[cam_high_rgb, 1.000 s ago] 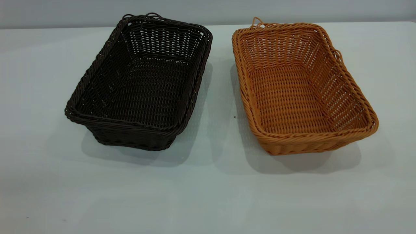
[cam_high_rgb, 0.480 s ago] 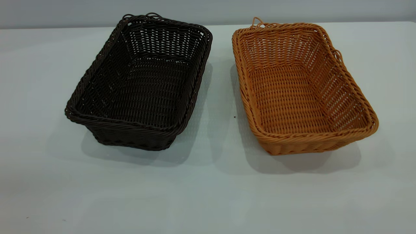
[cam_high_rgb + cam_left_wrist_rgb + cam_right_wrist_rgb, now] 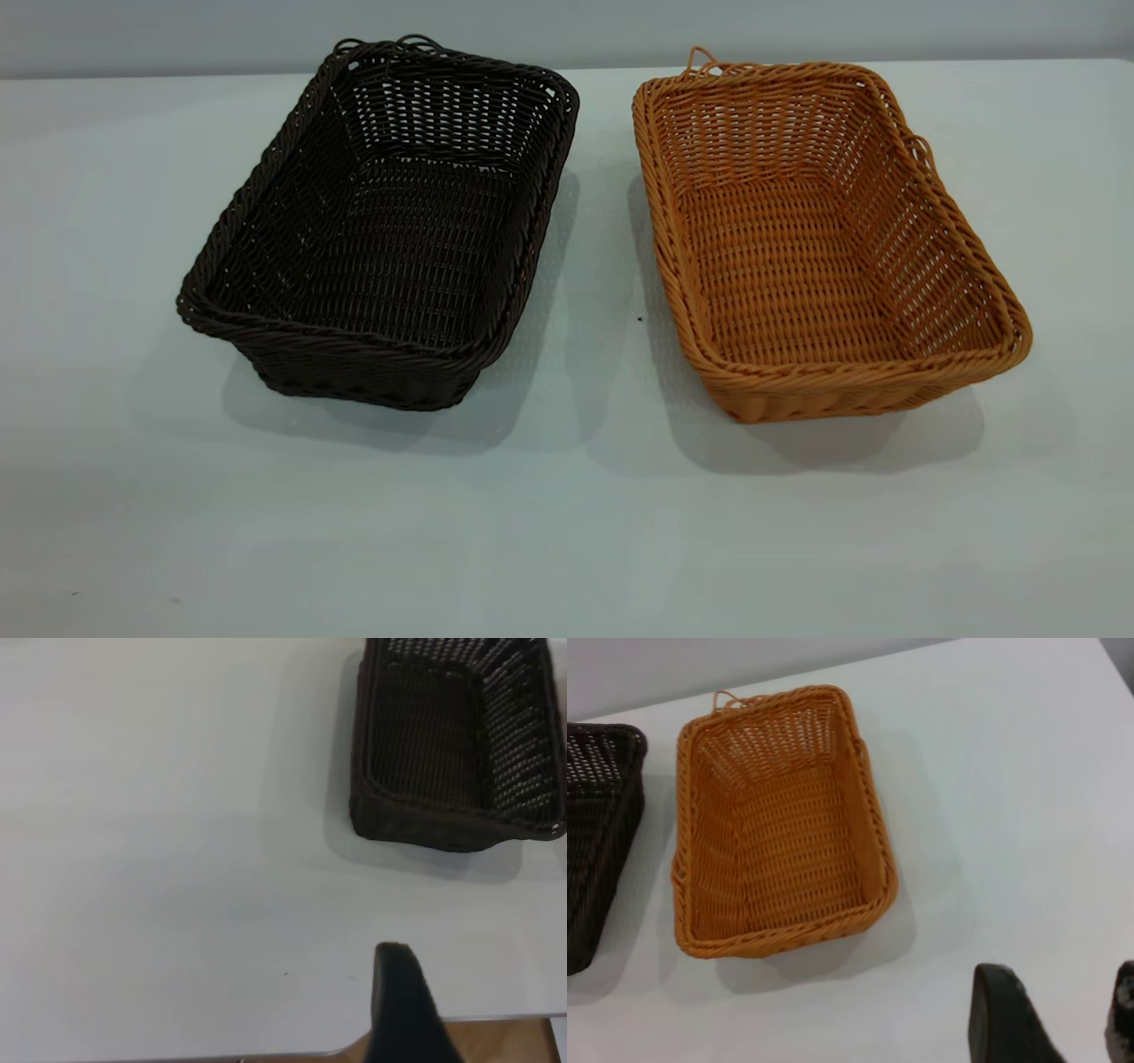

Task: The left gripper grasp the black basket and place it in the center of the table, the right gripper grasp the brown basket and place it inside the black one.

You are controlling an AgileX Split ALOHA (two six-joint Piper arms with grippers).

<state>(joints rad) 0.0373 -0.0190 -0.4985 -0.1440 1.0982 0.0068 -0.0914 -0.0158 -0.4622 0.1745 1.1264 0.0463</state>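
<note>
Dark woven wicker basket [image 3: 381,230] sits at 9 o'clock on the white tabletop [image 3: 567,532], orange-tan woven wicker basket [image 3: 819,239] at 3 o'clock, apart. Left tool [image 3: 403,1010]: parted, empty. Right tool [image 3: 1063,1019]: parted, empty. Judgement: approach dark rim squarely, pinch one wall, slide centreward.

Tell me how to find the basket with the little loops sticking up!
Look at the white table: two woven baskets sit side by side, not touching. Pick the one on the right of the exterior view, the brown basket. It is orange-tan, while its neighbour, the black basket, is nearly black.
</note>
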